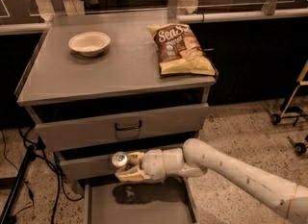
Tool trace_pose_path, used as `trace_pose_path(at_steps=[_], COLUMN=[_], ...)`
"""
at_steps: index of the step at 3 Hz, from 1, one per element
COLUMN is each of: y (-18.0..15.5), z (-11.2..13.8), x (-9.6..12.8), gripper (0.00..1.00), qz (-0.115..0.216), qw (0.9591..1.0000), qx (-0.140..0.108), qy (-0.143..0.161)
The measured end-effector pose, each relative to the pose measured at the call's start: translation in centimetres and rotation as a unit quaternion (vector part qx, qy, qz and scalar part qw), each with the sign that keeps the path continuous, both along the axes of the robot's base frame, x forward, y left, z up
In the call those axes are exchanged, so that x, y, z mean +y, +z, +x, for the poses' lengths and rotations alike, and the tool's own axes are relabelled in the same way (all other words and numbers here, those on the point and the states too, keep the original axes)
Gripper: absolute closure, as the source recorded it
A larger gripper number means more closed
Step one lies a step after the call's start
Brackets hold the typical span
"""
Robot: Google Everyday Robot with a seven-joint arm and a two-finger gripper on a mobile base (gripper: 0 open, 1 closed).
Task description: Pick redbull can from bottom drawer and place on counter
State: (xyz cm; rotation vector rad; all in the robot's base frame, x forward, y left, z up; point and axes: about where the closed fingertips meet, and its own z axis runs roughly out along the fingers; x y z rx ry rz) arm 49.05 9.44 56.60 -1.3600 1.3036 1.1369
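The redbull can [119,159], small and silver with a shiny round top, is held in my gripper [126,166]. The gripper is shut on it and lifts it above the open bottom drawer [139,205], in front of the middle drawer's face. My white arm [231,172] reaches in from the lower right. The counter [115,67] is the flat grey top of the cabinet, well above the gripper. The can's shadow falls on the drawer floor below.
A white bowl [89,43] sits on the counter's back left. A chip bag [180,49] lies at the counter's right edge. The upper drawer with a dark handle [128,125] is shut. Cables and a stand leg [19,180] are at the left.
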Motion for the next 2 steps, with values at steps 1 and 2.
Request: trace_pose_path(at_steps=[1,2], y=[0.9,5.9], z=[0.5,1.4], x=[-1.1,-3.5], gripper=[1.00,1.00], qz=[-0.015,-0.031], qw=[0.9995,0.9975], qx=[0.010,0.006], qy=[-0.024,-0.064])
